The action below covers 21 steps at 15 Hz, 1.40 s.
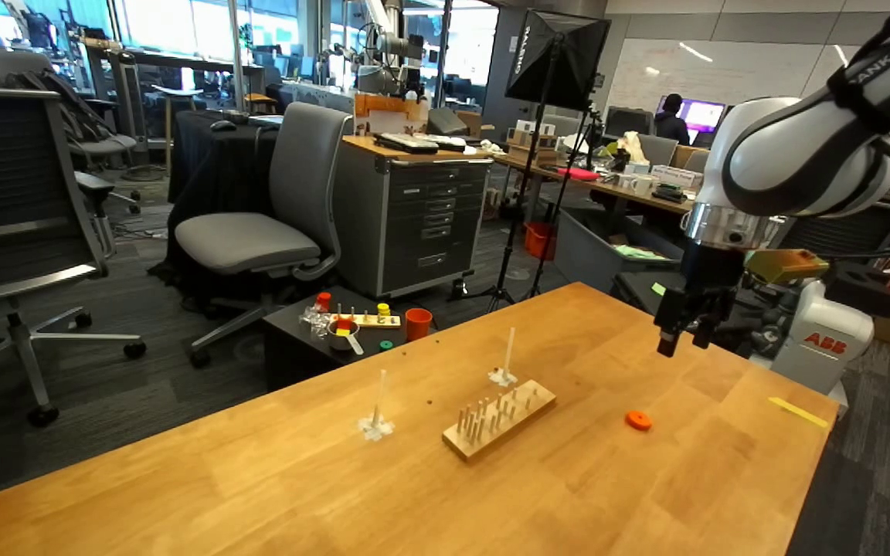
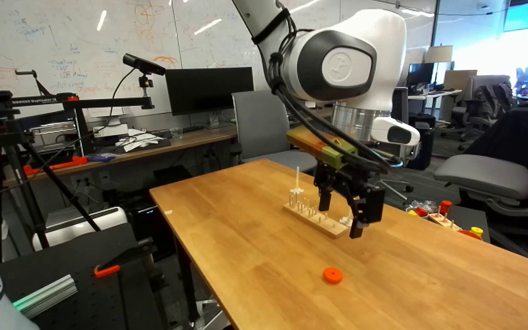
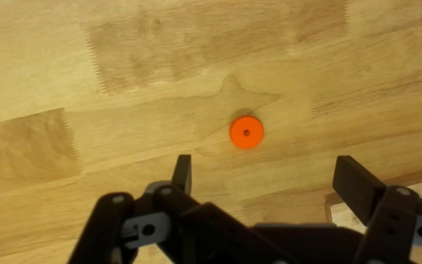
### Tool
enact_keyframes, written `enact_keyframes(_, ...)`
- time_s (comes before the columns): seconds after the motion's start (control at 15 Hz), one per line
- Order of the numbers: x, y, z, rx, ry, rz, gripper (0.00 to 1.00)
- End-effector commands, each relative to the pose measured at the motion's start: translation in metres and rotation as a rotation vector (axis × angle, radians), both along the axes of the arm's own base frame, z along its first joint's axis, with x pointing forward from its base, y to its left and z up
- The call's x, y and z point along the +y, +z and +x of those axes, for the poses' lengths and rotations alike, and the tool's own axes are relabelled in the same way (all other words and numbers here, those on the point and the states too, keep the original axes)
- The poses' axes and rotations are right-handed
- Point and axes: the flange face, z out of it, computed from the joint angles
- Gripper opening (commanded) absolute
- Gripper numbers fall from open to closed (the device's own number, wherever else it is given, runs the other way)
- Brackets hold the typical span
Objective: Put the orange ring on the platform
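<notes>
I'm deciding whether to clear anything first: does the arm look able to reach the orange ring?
Probably yes: the gripper hangs open above the table, and the ring lies apart from the platform, with nothing visible on or against it.

Windows (image 1: 167, 31): in an exterior view, the camera looks down across my tabletop (image 1: 298, 494) toward them, my arm (image 1: 800, 158) at the frame's right.
Whiteboard (image 2: 85, 46): in an exterior view, the camera faces it from above the tabletop, my arm large and near at upper centre.
Wrist view: close over the tabletop, aimed nearly straight down, my fingers (image 3: 357, 187) toward the bottom.
Orange ring (image 3: 246, 141): shared by all three.
Pegged board (image 1: 510, 422): shared by both exterior views.
</notes>
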Motion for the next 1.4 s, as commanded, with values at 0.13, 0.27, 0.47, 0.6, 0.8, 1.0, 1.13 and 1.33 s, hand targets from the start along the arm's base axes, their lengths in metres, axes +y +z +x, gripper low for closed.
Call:
enact_keyframes(0.13,-0.007,-0.030,0.030,0.023,-0.027,-0.011,1.00)
enact_keyframes(0.27,-0.007,-0.041,0.035,0.029,-0.022,-0.020,1.00)
enact_keyframes(0.47,-0.010,-0.062,0.038,0.053,-0.024,-0.027,1.00)
enact_keyframes(0.6,-0.008,-0.074,0.039,0.065,-0.015,-0.032,1.00)
enact_keyframes(0.8,-0.008,-0.082,0.041,0.073,-0.009,-0.038,1.00)
enact_keyframes(1.0,-0.010,-0.086,0.043,0.077,-0.007,-0.038,1.00)
enact_keyframes(1.13,-0.013,-0.088,0.045,0.079,-0.010,-0.030,1.00)
enact_keyframes(1.33,-0.009,-0.090,0.047,0.078,0.013,-0.017,1.00)
